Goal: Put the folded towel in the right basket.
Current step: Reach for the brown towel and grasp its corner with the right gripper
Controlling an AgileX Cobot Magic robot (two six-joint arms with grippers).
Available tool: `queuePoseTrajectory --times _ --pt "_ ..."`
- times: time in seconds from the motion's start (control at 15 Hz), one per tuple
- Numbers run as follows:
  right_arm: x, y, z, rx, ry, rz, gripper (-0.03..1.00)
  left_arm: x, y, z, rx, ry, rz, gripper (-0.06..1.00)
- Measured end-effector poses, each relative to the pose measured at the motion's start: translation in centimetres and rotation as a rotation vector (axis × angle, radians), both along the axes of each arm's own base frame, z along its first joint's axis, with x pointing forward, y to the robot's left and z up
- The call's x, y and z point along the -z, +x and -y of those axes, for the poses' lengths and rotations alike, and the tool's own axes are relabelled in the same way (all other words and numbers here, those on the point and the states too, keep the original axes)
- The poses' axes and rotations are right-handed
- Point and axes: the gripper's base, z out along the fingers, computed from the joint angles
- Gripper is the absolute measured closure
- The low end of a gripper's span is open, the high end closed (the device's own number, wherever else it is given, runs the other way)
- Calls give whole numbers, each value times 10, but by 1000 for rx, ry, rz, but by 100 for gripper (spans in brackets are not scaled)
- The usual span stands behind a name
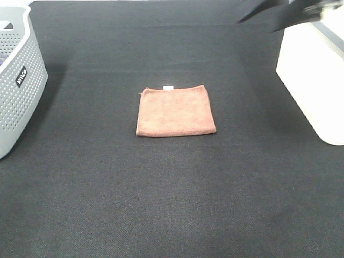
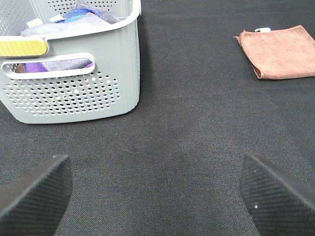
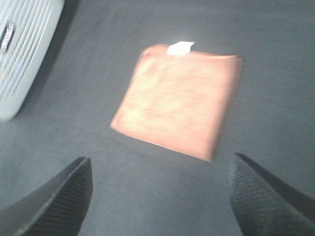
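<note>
The grey perforated basket sits at the far left of the bench. It holds several cloths, but I cannot make out how many. The left gripper hovers just short of this basket, its jaws spread wide with nothing between them. The folded towel lies well ahead of it, off toward the other arm. Brown, with a small white tag at one edge, the towel lies flat on the bench between the two baskets and touches neither. The right gripper hangs above the bench with its jaws partly open and empty. The towel is directly ahead of and below its fingertips, though that view is blurred. The white basket stands just beside this arm.

The step in hand looks like the reach for the towel, since nothing is grasped yet. Next, the right gripper would need to descend onto a towel edge, pinch through all the layers so the fold holds, lift, and carry it to the white basket.

There are one towel, two baskets and two grippers.
</note>
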Motion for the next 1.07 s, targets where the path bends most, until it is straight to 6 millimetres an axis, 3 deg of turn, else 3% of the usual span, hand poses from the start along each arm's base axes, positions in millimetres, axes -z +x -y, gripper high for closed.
queuePoseTrajectory --times 0.13,0.53,0.6,0.8,1.07 --pt "35 29 -20 -35 -12 -72 25 0 0 0 0 0 0 7" --pt "129 83 -37 -33 2 -275 25 0 0 0 0 0 0 7" --pt "129 83 -37 -33 2 -275 25 0 0 0 0 0 0 7" --pt "172 101 -42 -6 3 -349 25 0 0 0 0 0 0 7" --pt "203 113 -45 -2 -2 -383 25 0 0 0 0 0 0 7"
